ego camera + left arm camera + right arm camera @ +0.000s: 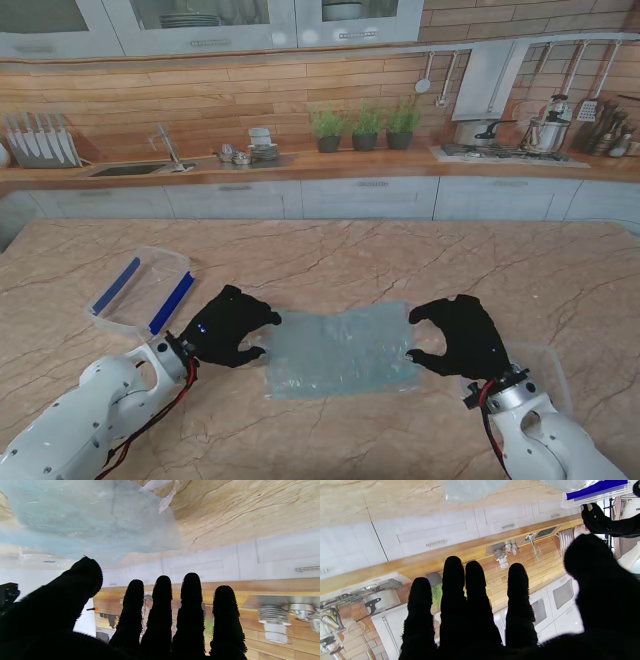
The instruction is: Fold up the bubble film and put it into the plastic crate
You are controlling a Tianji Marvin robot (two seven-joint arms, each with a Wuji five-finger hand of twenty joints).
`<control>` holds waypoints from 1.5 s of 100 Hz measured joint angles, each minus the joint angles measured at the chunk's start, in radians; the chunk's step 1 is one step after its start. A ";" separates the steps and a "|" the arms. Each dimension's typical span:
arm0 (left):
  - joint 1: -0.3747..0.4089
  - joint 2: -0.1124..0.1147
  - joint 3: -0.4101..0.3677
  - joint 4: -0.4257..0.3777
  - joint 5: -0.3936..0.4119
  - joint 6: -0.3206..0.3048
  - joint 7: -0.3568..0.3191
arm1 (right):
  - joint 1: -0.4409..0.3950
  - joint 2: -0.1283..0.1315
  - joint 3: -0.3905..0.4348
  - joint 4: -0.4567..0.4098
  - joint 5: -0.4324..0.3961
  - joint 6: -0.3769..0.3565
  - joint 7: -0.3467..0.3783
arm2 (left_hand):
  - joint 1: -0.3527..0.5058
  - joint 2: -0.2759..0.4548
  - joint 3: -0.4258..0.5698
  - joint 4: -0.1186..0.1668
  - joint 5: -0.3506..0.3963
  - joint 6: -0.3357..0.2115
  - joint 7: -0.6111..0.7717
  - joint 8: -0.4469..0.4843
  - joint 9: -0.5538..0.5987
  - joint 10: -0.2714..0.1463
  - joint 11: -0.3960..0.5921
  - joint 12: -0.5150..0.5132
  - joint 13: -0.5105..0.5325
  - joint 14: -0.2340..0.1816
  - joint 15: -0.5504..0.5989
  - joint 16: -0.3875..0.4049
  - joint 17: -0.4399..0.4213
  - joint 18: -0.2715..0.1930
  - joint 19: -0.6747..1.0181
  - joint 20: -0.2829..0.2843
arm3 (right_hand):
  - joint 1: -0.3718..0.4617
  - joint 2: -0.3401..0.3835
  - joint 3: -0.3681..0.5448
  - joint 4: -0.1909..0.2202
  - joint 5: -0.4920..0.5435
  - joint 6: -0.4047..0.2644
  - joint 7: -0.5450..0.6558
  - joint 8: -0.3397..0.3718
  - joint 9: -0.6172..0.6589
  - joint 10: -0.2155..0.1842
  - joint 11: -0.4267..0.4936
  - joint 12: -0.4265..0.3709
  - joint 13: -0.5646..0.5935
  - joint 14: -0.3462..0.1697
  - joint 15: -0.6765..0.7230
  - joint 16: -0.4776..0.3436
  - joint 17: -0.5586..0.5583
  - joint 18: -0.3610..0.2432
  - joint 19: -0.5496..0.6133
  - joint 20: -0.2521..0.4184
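Spread flat on the marble-patterned table (420, 260), near its front edge and between two black-gloved hands: the bubble film (340, 352), not yet folded. At its left edge, the left hand (225, 327), fingers extended and apart, gripping nothing, fingertips just at or over the film's border. At its right edge, the right hand (460, 335), likewise spread and empty, thumb and forefinger curled toward the film's right corners. Farther left and well apart from the film, the plastic crate (140, 290), clear with blue strips along its sides. A second clear piece (545, 365), hard to identify, just beside the right wrist. Step judged in hand: reaching in to take opposite edges before the first fold. Likely trouble from here: thin, slick film sliding over the smooth stone under fingertip pressure rather than lifting, leaving nothing pinched; one edge caught and the other missed, giving a skewed fold; a loose fold springing open on the long carry left to the crate.
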 measured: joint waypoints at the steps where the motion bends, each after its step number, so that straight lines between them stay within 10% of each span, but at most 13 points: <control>1: 0.002 0.000 -0.001 -0.001 0.000 0.004 0.001 | -0.003 0.000 0.002 -0.002 -0.002 -0.001 -0.002 | 0.008 0.000 0.004 0.000 0.000 0.000 0.000 0.000 0.000 0.000 0.000 0.000 0.000 0.000 -0.001 0.000 0.000 0.000 0.000 0.000 | 0.003 0.000 0.002 0.000 0.000 0.000 -0.005 0.000 0.000 0.000 0.000 0.000 0.000 0.000 0.000 0.000 0.000 0.000 0.000 0.003; 25: 0.029 0.008 -0.011 -0.026 0.045 0.089 0.016 | -0.029 0.000 0.026 -0.018 -0.008 -0.002 -0.024 | 0.173 0.082 0.044 0.019 0.000 -0.009 0.000 0.000 0.001 0.000 0.000 -0.009 0.000 0.000 -0.009 -0.001 0.014 -0.001 0.000 0.000 | 0.004 0.000 0.023 0.000 0.022 0.001 -0.076 -0.031 0.002 0.010 -0.014 0.000 0.001 0.000 -0.010 0.000 0.009 0.008 -0.001 0.021; 74: -0.039 -0.048 0.132 -0.045 -0.296 0.105 -0.090 | 0.110 0.004 -0.043 0.055 0.066 0.092 0.131 | 0.173 0.146 0.019 0.019 0.041 -0.009 0.000 0.000 0.076 0.024 0.009 -0.015 0.033 0.040 0.025 -0.005 0.046 -0.001 0.077 0.024 | 0.005 0.049 0.065 0.000 0.032 0.014 -0.150 -0.069 -0.017 0.023 -0.061 0.000 0.001 0.005 -0.058 -0.004 0.008 0.009 -0.010 0.033; 150: -0.126 -0.080 0.244 0.001 -0.415 0.225 -0.184 | 0.369 0.030 -0.231 0.267 0.040 0.195 0.189 | 0.236 0.143 -0.030 0.019 0.157 -0.007 0.021 -0.023 0.304 0.035 0.103 0.105 0.252 0.066 0.257 0.096 0.198 0.022 0.266 0.122 | 0.005 0.050 0.065 0.000 0.031 0.027 -0.163 -0.081 -0.074 0.034 -0.080 -0.003 -0.031 0.010 -0.081 -0.016 -0.005 0.021 -0.027 0.033</control>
